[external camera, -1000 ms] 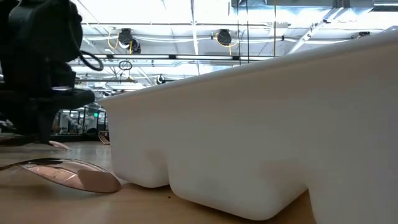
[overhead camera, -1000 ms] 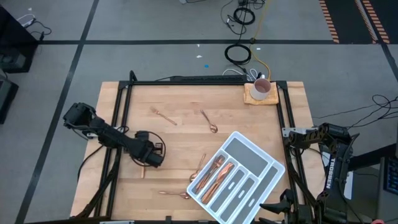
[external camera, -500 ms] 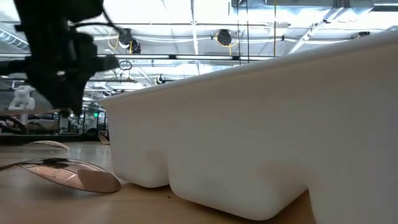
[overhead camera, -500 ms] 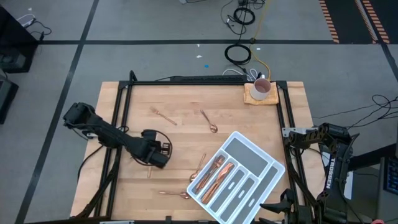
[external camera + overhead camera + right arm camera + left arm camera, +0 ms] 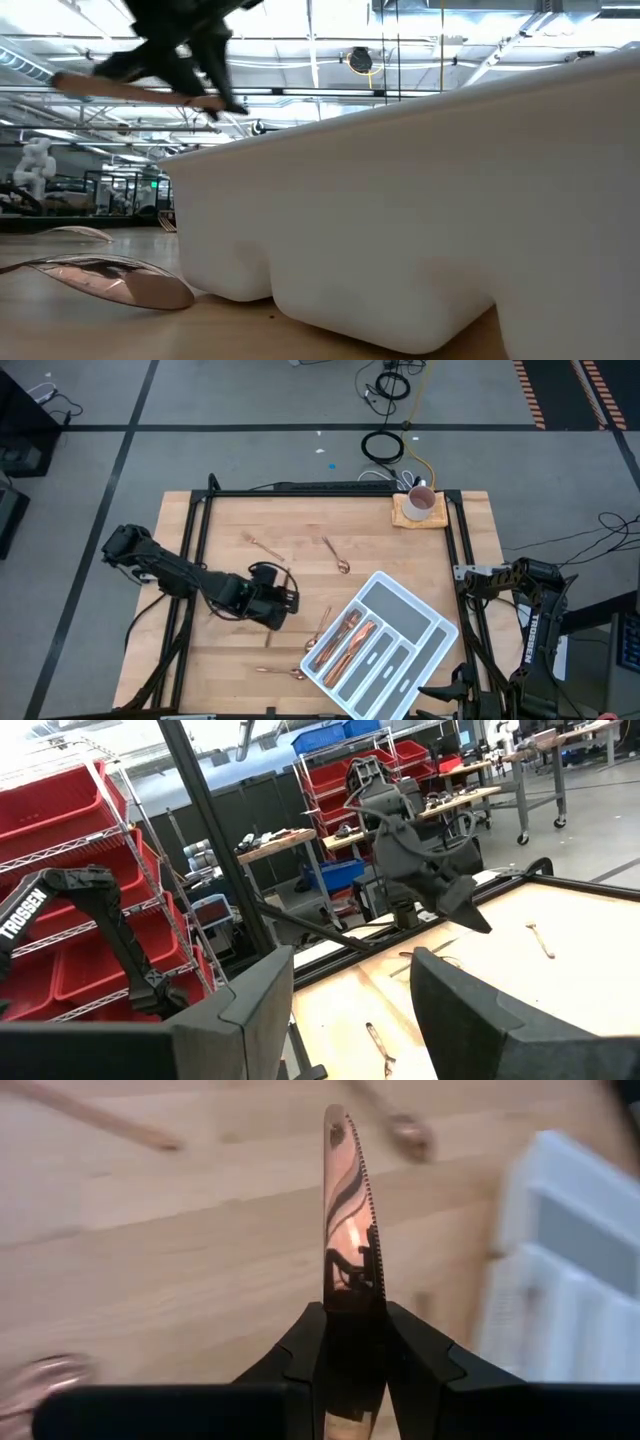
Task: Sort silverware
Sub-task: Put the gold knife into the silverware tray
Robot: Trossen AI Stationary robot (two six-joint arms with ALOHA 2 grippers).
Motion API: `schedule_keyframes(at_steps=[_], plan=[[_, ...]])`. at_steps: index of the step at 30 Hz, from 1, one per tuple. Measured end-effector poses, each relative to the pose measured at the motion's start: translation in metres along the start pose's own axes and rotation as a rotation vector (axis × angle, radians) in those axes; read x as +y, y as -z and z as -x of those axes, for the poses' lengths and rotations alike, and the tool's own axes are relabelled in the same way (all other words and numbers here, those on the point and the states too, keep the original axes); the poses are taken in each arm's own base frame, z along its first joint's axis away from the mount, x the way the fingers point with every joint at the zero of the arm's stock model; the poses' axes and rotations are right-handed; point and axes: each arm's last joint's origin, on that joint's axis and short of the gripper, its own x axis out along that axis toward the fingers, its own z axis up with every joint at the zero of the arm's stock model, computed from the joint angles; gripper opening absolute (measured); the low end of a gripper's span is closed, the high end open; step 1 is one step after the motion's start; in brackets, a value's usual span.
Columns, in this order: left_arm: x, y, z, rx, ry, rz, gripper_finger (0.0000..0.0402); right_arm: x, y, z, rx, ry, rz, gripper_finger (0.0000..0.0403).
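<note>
Left pincer (image 5: 352, 1342) clamps knife (image 5: 346, 1210) | serrated edge: wrist view only | right pincer (image 5: 350, 1000) partly open

— Where's the divided tray (image 5: 404, 608)?
— Near the table's (image 5: 290, 555) right front, angled; several pieces of cutlery (image 5: 347, 636) lie in its leftmost compartment.
— Loose pieces?
— A fork and a spoon toward the back, another (image 5: 281, 671) just left of the tray; mug (image 5: 420, 501) back right.

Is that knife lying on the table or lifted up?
Lifted: the left end effector grips the knife, blade pointing forward above the table.
</note>
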Motion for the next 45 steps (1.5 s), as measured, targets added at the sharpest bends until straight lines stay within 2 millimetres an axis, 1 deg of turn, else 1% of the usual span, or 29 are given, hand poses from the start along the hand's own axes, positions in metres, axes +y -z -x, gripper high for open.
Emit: schedule_keyframes(at_steps=[5, 9, 15, 24, 31, 35, 38, 45], plan=[[-0.020, -0.006, -0.005, -0.015, 0.156, 0.022, 0.0075, 0.000, 0.000, 0.000, 0.000, 0.000, 0.001, 0.0187], [-0.034, -0.006, -0.012, -0.001, 0.265, 0.038, 0.0075, 0.000, 0.000, 0.000, 0.000, 0.000, 0.007, 0.0187], [-0.055, 0.003, -0.024, 0.040, 0.419, 0.060, 0.0075, -0.001, 0.001, 0.000, 0.000, 0.000, 0.020, 0.0187], [-0.082, 0.020, -0.044, 0.072, 0.635, 0.040, 0.0075, -0.001, 0.001, 0.000, 0.000, 0.000, 0.025, 0.0187], [-0.114, 0.033, -0.061, 0.105, 0.678, -0.128, 0.0075, -0.001, 0.001, 0.000, -0.001, 0.001, 0.025, 0.0187], [-0.130, 0.041, -0.075, 0.128, 0.669, -0.158, 0.0075, -0.001, 0.001, 0.000, -0.001, 0.001, 0.025, 0.0187], [-0.133, 0.049, -0.087, 0.151, 0.608, -0.201, 0.0075, -0.001, 0.001, 0.000, -0.001, 0.001, 0.025, 0.0187], [-0.135, 0.061, -0.110, 0.162, 0.568, -0.216, 0.0075, -0.001, 0.001, 0.000, 0.000, 0.000, 0.024, 0.0187]])
